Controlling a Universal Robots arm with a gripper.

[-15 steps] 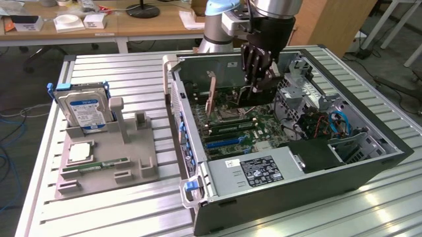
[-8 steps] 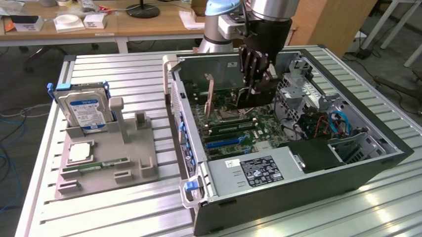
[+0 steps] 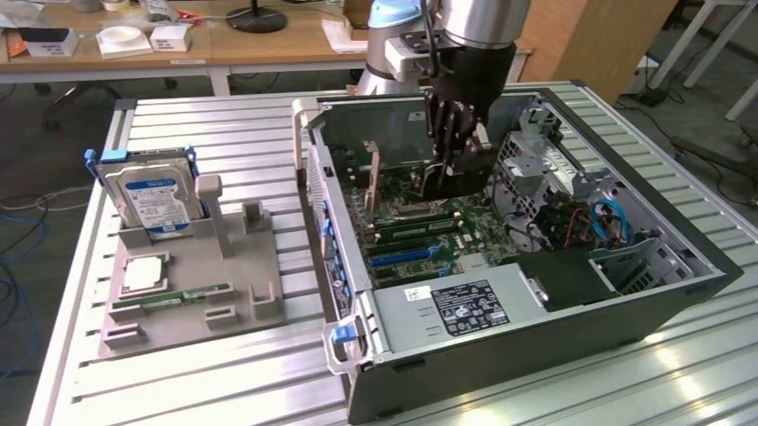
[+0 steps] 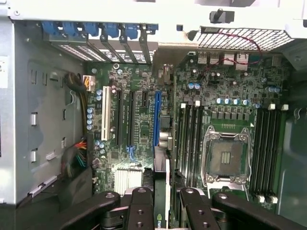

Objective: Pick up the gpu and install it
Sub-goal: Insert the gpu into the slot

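Dark card and dark fingers merge in the exterior view. The claw point(image 3: 456, 164) stands inside the open computer case point(image 3: 663, 293), toward the case's far wall. The gpu point(image 3: 455, 185) hangs beneath it, close over the motherboard point(image 3: 445, 235). I cannot tell whether the card touches the board. The risk, as I judge it, is a descent slightly out of line. The card's lower edge would then land on the board beside a slot, or jam tilted. Pushing on could bend it or make it slip in the grip. The hard drive point(image 3: 152, 200) and the memory stick point(image 3: 187, 295) sit on the grey tray point(image 3: 255, 297), well apart from the case and near the table's edge on the exterior view's left.

In the wrist view the claw point(image 4: 165, 203) is partly closed. Its black fingers point(image 4: 141, 203) pinch the gpu point(image 4: 161, 167) from both sides, and the card is seen edge-on. The card points along the blue slot point(image 4: 157, 117), roughly in line, though a small offset cannot be excluded. A sideways slip would carry it toward the memory slots point(image 4: 189, 139), which lie between the blue slot and the empty processor socket point(image 4: 226, 155).
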